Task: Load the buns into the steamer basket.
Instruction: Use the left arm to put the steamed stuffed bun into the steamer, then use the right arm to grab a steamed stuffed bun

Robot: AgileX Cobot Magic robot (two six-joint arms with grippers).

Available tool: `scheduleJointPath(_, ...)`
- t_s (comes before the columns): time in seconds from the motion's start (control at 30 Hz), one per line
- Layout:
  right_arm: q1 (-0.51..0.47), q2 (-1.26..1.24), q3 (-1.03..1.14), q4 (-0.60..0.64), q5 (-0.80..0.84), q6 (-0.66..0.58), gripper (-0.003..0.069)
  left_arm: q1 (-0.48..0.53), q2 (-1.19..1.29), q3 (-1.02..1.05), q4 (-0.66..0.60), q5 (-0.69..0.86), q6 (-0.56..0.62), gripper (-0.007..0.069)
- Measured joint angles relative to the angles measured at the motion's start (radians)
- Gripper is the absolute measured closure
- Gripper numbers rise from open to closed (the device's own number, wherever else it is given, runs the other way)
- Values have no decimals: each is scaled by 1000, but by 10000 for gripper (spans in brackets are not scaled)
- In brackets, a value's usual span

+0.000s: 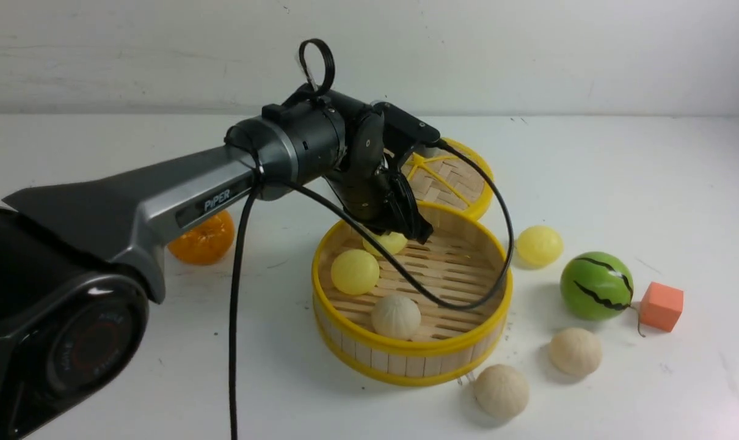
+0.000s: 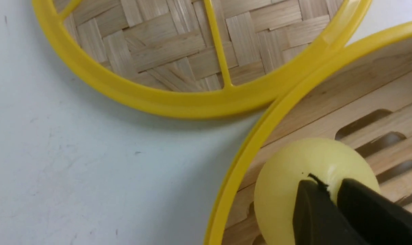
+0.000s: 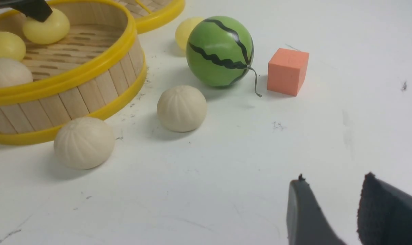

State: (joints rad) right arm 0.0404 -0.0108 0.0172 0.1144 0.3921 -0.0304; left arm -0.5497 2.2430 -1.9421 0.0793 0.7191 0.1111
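A: Start at the left gripper. State?
B: Fingertips close together over one yellow bun in the steamer basket. They are slightly spread; cannot tell whether they touch the bun.

A: Arm pose?
B: The left arm reaches in from the left side, its wrist bent so that the gripper points down into the far-left part of the basket. The right gripper has its fingers spread, with nothing between them.

A: Bun count, inside then out.
B: Six. Three in the basket: the yellow one at the gripper, a second yellow bun, and a pleated beige bun near the front wall. Three on the table: a third yellow bun right of the basket, a second beige bun near its front-right edge, and a third beige bun farther right.

A: Other items?
B: One basket; one woven lid behind it; one watermelon ball; one orange-red block just beside the ball; one orange fruit left of the basket, partly behind the arm.

A: Differences between views?
B: Only the front view shows the orange fruit. The left wrist view shows both left fingertips, hidden in the front view. Only the right wrist view shows the right gripper.
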Motion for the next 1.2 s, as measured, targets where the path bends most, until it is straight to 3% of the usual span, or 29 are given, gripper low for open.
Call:
scheduleJointPath(0.13,0,0,0,0,0,0,418,0,-31,0,4,65,-45,302)
scheduleJointPath(0.23,0,0,0,0,0,0,418,0,-80,0,5,132,-88,230)
scheduleJointPath(0.3,0,0,0,0,0,0,418,0,-117,0,5,171,-111,227)
scheduleJointPath(0.4,0,0,0,0,0,0,418,0,-246,0,7,249,-166,321)
scheduleJointPath(0.43,0,0,0,0,0,0,418,0,-334,12,7,284,-191,424)
scheduleJointPath(0.53,0,0,0,0,0,0,418,0,-524,103,5,281,-212,618)
scheduleJointPath(0.57,0,0,0,0,0,0,418,0,-566,134,1,270,-215,636)
scheduleJointPath(0.8,0,0,0,0,0,0,418,0,-1010,654,-65,1,-227,638)
scheduleJointPath(1.03,0,0,0,0,0,0,418,0,-1498,1349,-182,-483,-270,638)
scheduleJointPath(1.2,0,0,0,0,0,0,418,0,-1723,1646,-217,-702,-280,638)
